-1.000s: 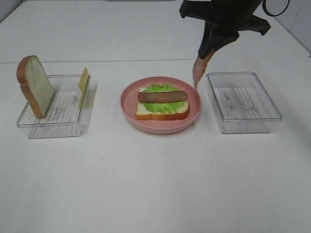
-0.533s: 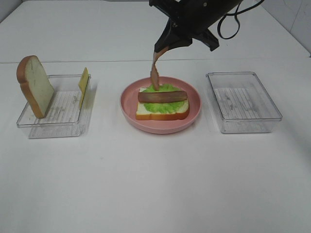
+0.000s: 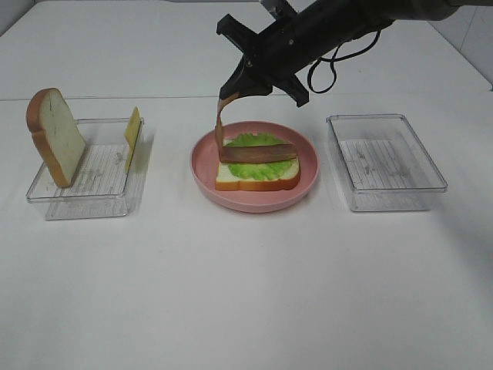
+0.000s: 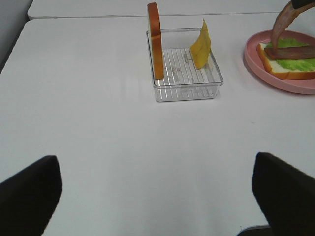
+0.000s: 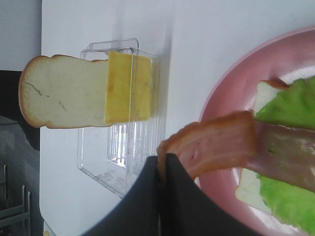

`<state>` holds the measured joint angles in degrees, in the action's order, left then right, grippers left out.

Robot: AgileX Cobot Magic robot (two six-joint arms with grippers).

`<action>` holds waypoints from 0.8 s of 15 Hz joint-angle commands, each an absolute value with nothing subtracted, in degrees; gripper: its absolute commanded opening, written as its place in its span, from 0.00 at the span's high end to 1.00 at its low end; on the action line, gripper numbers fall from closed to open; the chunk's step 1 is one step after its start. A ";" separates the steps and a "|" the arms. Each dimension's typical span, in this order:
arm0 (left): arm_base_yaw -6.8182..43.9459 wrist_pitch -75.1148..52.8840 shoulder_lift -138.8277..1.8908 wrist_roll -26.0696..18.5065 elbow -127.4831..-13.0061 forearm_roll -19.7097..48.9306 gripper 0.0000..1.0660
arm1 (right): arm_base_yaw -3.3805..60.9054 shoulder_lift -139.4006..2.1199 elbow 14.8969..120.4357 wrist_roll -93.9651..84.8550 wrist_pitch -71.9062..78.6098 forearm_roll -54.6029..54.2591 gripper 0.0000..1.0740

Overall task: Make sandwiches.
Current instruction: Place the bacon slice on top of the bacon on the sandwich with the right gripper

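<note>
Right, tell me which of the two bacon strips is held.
The dangling strip, pinched at its top end by the right pincer. The other strip lies flat across the lettuce.

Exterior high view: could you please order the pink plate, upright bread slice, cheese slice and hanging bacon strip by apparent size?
1. pink plate
2. upright bread slice
3. cheese slice and hanging bacon strip: both narrow slivers, too alike to rank.

Trays [image 3: 389, 199] clear ribbed plastic; bacon [image 5: 216, 145] smooth, perhaps rubber.
</note>
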<state>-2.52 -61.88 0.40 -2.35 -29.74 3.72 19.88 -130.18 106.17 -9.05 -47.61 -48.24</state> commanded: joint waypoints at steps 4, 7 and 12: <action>-2.18 -61.31 1.20 -2.35 -29.62 4.07 0.08 | 19.94 -133.04 108.17 -8.37 -50.31 -37.99 1.00; -2.18 -61.31 1.20 -2.35 -29.62 4.07 0.08 | 19.82 -133.04 108.17 -2.29 -50.82 -24.81 1.00; -2.18 -61.31 1.20 -2.35 -29.62 4.07 0.08 | 19.82 -133.04 108.17 1.95 -52.25 -14.27 1.00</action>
